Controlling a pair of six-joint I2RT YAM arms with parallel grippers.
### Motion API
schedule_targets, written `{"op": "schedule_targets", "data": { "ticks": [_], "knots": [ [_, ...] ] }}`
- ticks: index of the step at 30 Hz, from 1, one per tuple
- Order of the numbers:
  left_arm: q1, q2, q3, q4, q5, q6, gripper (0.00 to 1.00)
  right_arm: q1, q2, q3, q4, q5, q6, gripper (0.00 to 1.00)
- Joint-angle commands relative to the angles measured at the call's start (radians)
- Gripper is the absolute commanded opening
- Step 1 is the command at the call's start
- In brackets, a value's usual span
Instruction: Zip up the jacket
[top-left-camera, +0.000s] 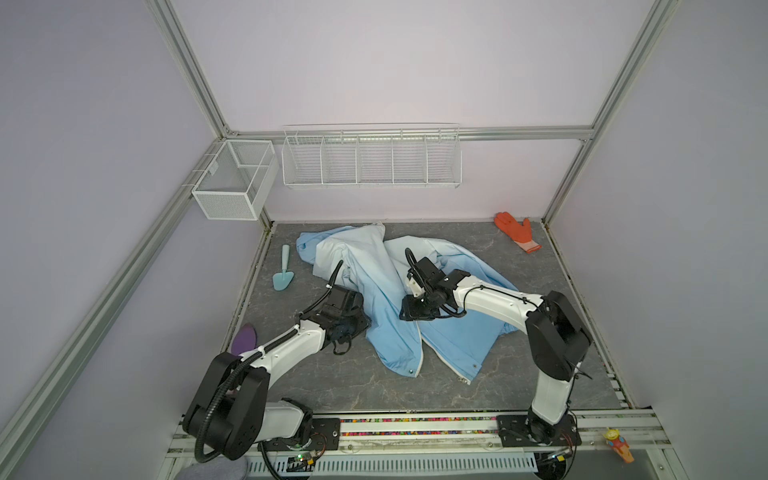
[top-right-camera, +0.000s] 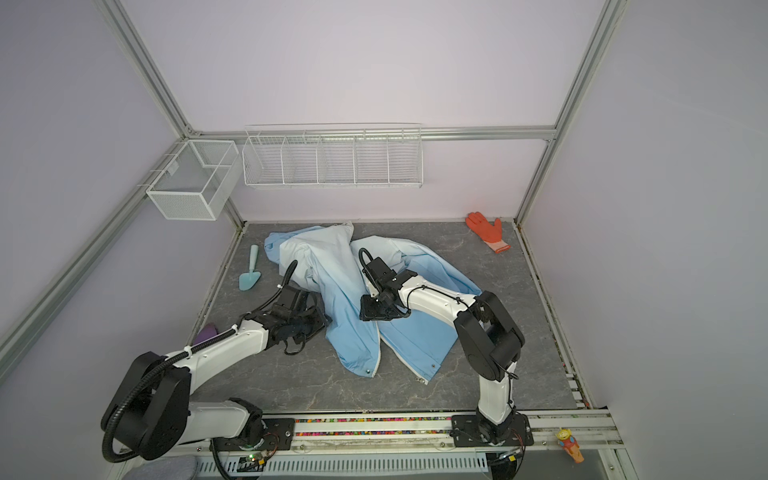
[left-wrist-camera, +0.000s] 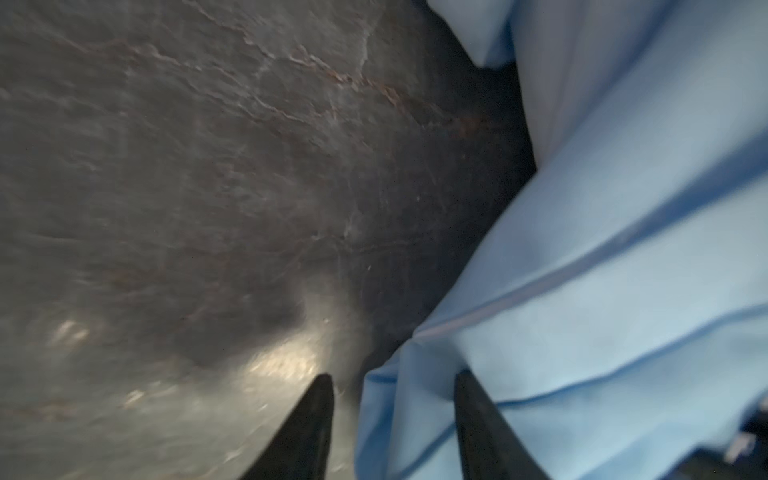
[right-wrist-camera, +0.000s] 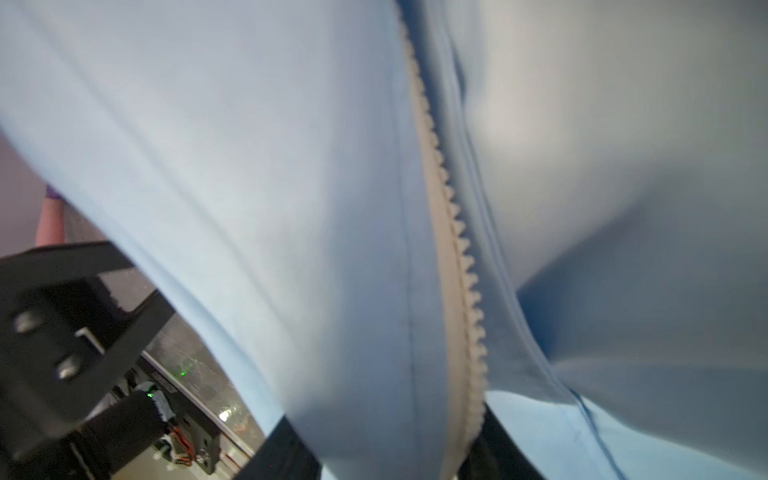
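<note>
Crumpled light-blue jacket (top-left-camera: 390, 316) lies unzipped in the middle of the surface (top-left-camera: 332, 382); I judge I am gathering its front edges, right tool (right-wrist-camera: 386, 436) closing on cloth by the white zipper (right-wrist-camera: 453, 257), left tool (left-wrist-camera: 392, 376) part-spread around a fold, so next I must find the slider.

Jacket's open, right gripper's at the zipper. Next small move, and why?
Probably close the right gripper on the zipper edge: its teeth run between the jaws, and the jacket lies unzipped, front edges apart.
</note>
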Motion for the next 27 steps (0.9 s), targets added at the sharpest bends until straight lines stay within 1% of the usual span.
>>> {"op": "schedule_targets", "data": {
  "ticks": [1, 2, 3, 6, 8, 13, 17, 19, 21, 23, 25, 27],
  "knots": [
    [-0.004, 0.036, 0.004, 0.112, 0.030, -0.020, 0.13, -0.010, 0.002, 0.031, 0.045, -0.030, 0.023, 0.36],
    [-0.003, 0.035, 0.008, 0.097, 0.018, -0.018, 0.03, -0.013, 0.003, 0.034, 0.048, -0.037, 0.027, 0.31],
    [0.001, 0.027, 0.014, 0.082, 0.004, -0.010, 0.00, -0.021, 0.006, 0.038, 0.050, -0.045, 0.029, 0.27],
    [0.035, -0.008, 0.043, -0.009, -0.032, 0.022, 0.00, -0.042, 0.012, 0.050, 0.058, -0.076, 0.035, 0.15],
    [0.084, -0.040, 0.059, -0.076, -0.056, 0.045, 0.00, -0.057, 0.015, 0.055, 0.076, -0.115, 0.041, 0.12],
    [0.229, -0.103, 0.122, -0.177, -0.076, 0.142, 0.00, -0.063, 0.018, 0.083, 0.179, -0.209, 0.072, 0.12],
    [0.312, -0.113, 0.207, -0.237, -0.110, 0.203, 0.00, -0.072, 0.051, 0.118, 0.217, -0.218, 0.133, 0.18],
    [0.343, -0.101, 0.239, -0.263, -0.112, 0.215, 0.00, -0.080, 0.079, 0.139, 0.205, -0.222, 0.150, 0.23],
    [0.364, -0.083, 0.260, -0.296, -0.115, 0.219, 0.00, -0.088, 0.092, 0.140, 0.197, -0.218, 0.156, 0.36],
    [0.374, -0.073, 0.260, -0.313, -0.108, 0.222, 0.00, -0.092, 0.078, 0.117, 0.207, -0.205, 0.152, 0.44],
    [0.374, -0.074, 0.243, -0.310, -0.098, 0.218, 0.00, -0.099, 0.047, 0.102, 0.187, -0.163, 0.128, 0.56],
    [0.374, -0.082, 0.220, -0.302, -0.082, 0.210, 0.00, -0.111, 0.013, 0.108, 0.123, -0.089, 0.078, 0.65]
  ]
}}
